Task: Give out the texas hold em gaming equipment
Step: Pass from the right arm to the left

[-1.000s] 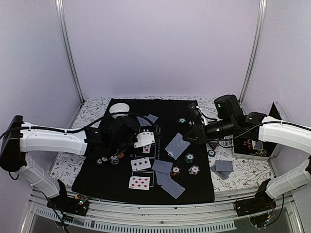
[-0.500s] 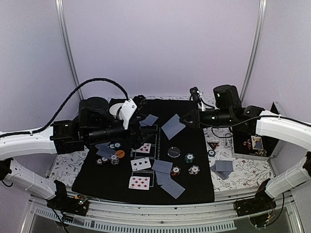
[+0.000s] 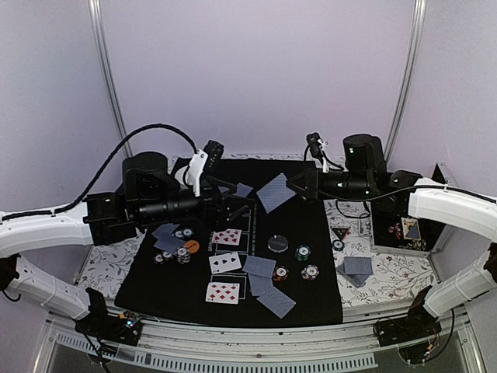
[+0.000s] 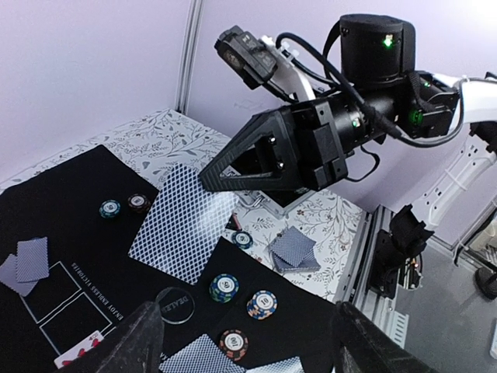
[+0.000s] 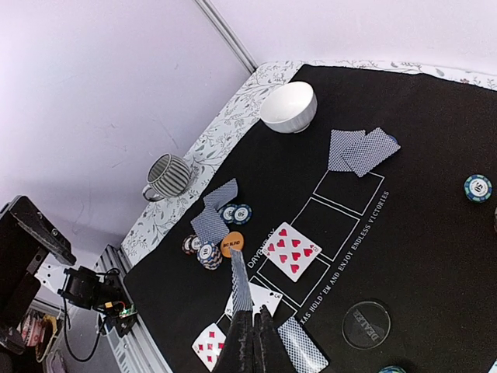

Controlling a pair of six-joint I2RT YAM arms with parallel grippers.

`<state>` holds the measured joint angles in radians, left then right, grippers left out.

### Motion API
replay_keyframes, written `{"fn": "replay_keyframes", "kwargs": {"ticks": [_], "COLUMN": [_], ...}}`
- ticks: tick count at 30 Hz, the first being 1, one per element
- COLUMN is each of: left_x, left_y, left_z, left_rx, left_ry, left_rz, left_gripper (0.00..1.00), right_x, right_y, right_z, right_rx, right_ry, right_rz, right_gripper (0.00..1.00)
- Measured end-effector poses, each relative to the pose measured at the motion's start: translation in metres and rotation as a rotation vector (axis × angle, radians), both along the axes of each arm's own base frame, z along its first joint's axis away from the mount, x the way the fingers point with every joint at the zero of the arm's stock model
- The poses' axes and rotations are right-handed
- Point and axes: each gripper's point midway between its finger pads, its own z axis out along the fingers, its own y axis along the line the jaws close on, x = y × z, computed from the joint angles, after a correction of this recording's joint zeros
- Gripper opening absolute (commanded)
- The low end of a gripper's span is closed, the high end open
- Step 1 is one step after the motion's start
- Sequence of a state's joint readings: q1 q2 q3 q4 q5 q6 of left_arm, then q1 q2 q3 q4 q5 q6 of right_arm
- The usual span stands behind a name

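My right gripper [image 3: 297, 189] is shut on one grey-blue-backed playing card [image 3: 276, 191], held in the air over the back of the black mat [image 3: 147, 284]. The right wrist view shows that card [image 5: 242, 281] edge-on, pinched between the closed jaws. My left gripper [image 4: 252, 350] hangs raised and open with nothing in it, facing the right gripper [image 4: 233, 165] and its card [image 4: 183, 221]. On the mat lie chip stacks [image 3: 303, 252], a clear dealer button [image 3: 278, 243], an orange disc [image 3: 192, 246], face-up cards [image 3: 225, 262] and face-down cards [image 3: 260, 266].
A white bowl [image 5: 289, 106] and a striped mug [image 5: 167, 177] stand at the mat's back left. A deck of cards [image 3: 357, 266], a small triangle [image 3: 339, 231] and a dark box [image 3: 404, 229] sit on the floral cloth to the right.
My left arm has risen from low over the left chips, its jaws widening. My right gripper has carried the card from the mat's middle up and toward the back.
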<state>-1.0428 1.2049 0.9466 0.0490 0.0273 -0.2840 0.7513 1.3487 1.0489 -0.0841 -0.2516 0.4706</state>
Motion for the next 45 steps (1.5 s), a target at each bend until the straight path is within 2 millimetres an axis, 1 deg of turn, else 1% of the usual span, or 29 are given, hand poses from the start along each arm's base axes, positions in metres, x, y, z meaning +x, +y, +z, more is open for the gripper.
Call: {"fn": "replay_keyframes", "kwargs": {"ticks": [7, 11, 17, 19, 23, 28, 30, 32, 34, 36, 37, 41, 43, 44, 45], "left_x": [0.005, 0.005, 0.007, 0.011, 0.025, 0.056, 0.062, 0.062, 0.058, 0.055, 0.055, 0.052, 0.05, 0.049, 0.048], "left_y": [0.0, 0.0, -0.001, -0.003, -0.003, 0.007, 0.006, 0.002, -0.003, -0.005, -0.006, -0.011, -0.013, -0.013, -0.014], "left_z": [0.015, 0.015, 0.018, 0.016, 0.002, -0.02, -0.022, -0.021, -0.018, -0.014, -0.012, -0.006, -0.003, 0.0, 0.001], "left_rx": [-0.099, -0.129, -0.189, -0.198, -0.207, -0.257, -0.283, -0.307, -0.328, -0.35, -0.363, -0.407, -0.422, -0.431, -0.437], "left_ry": [0.041, 0.055, 0.064, 0.066, 0.081, 0.146, 0.16, 0.17, 0.176, 0.181, 0.183, 0.19, 0.184, 0.178, 0.172], "left_rz": [-0.022, -0.043, -0.08, -0.081, -0.052, 0.025, 0.028, 0.002, -0.037, -0.06, -0.069, -0.105, -0.12, -0.13, -0.139], "left_gripper": [0.76, 0.76, 0.76, 0.76, 0.73, 0.7, 0.69, 0.68, 0.6, 0.46, 0.4, 0.26, 0.12, 0.02, 0.0], "right_x": [0.003, 0.004, -0.002, -0.003, -0.009, -0.017, -0.021, -0.025, -0.028, -0.03, -0.031, -0.032, -0.033, -0.033, -0.033], "right_y": [0.001, 0.003, 0.005, 0.005, 0.003, 0.007, 0.01, 0.013, 0.015, 0.017, 0.018, 0.023, 0.024, 0.024, 0.024], "right_z": [0.006, 0.013, 0.024, 0.027, 0.035, 0.048, 0.05, 0.055, 0.059, 0.063, 0.063, 0.061, 0.06, 0.06, 0.06], "right_rx": [0.013, 0.049, 0.12, 0.141, 0.194, 0.279, 0.299, 0.321, 0.338, 0.354, 0.36, 0.363, 0.362, 0.363, 0.364], "right_ry": [-0.025, -0.047, -0.069, -0.079, -0.103, -0.113, -0.111, -0.113, -0.121, -0.126, -0.126, -0.117, -0.113, -0.113, -0.114], "right_rz": [-0.008, -0.003, 0.007, 0.007, 0.019, 0.06, 0.075, 0.093, 0.103, 0.116, 0.123, 0.135, 0.137, 0.139, 0.14], "right_gripper": [0.02, 0.02, 0.02, 0.02, 0.02, 0.02, 0.02, 0.02, 0.02, 0.02, 0.02, 0.02, 0.02, 0.02, 0.02]}}
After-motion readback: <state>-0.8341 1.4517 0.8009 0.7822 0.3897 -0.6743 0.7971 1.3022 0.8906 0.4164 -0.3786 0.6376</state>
